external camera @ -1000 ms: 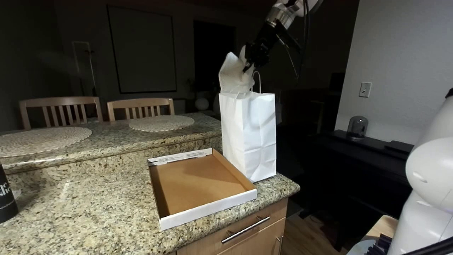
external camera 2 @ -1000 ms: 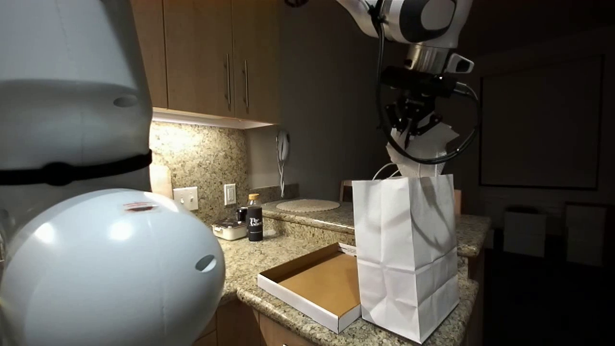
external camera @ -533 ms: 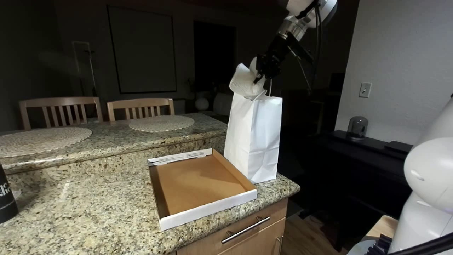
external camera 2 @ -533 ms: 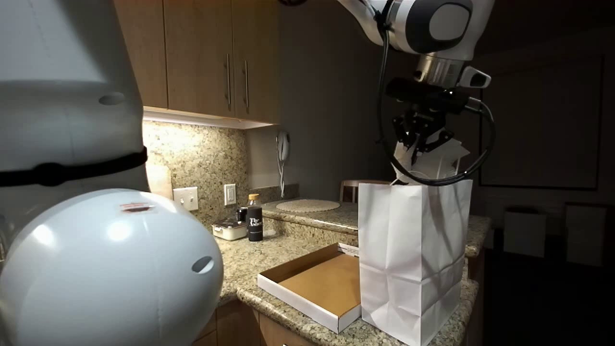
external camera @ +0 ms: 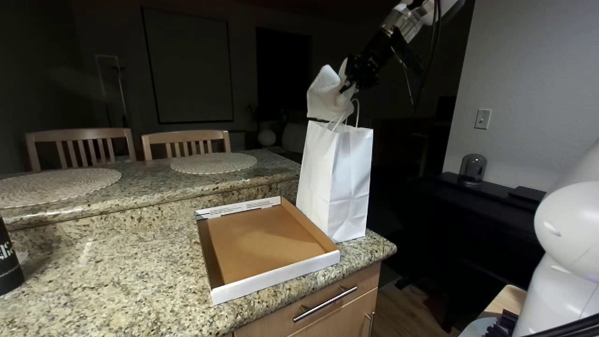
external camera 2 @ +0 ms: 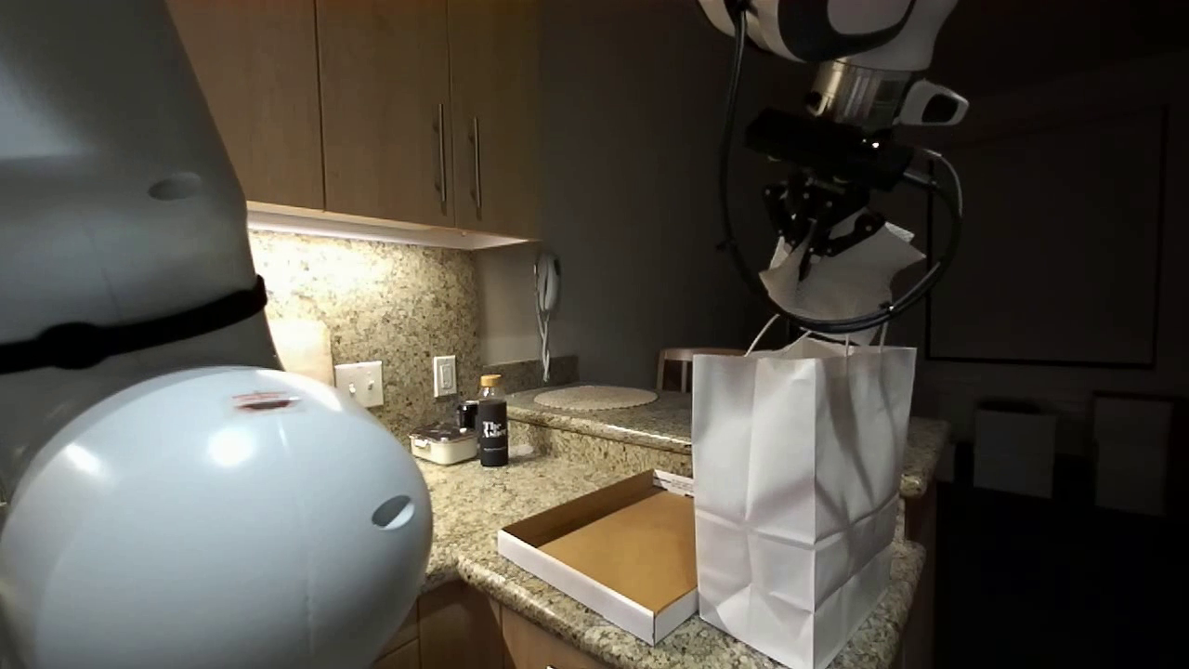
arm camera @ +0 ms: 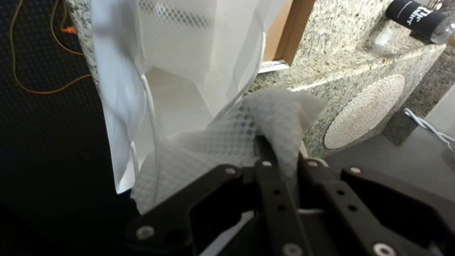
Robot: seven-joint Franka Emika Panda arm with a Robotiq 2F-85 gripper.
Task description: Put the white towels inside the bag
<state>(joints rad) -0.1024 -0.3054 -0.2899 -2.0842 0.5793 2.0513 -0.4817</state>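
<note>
A white paper bag (external camera: 334, 182) with handles stands upright on the counter corner; it also shows in an exterior view (external camera 2: 762, 465). My gripper (external camera: 346, 88) is shut on a white mesh-textured towel (external camera: 323, 96) and holds it above the bag's mouth; the towel also shows in an exterior view (external camera 2: 845, 279). The towel's lower end hangs at about the bag's rim, close to the handles. In the wrist view the towel (arm camera: 220, 142) is pinched between the gripper fingers (arm camera: 282, 153), over one side of the open bag (arm camera: 121, 71). A mesh-patterned white patch shows inside the bag; I cannot tell what it is.
A shallow cardboard box (external camera: 276, 281) with white sides lies right beside the bag. A raised ledge with round placemats (external camera: 214, 162) runs behind. A dark bottle (external camera 2: 493, 423) and a small container (external camera 2: 444, 444) stand farther along the counter. The counter edge (external camera: 388, 245) is close to the bag.
In both exterior views my gripper and towel went down and to the right, then rose again. The bag's top shifted right earlier. The towel now stands higher above the rim.
</note>
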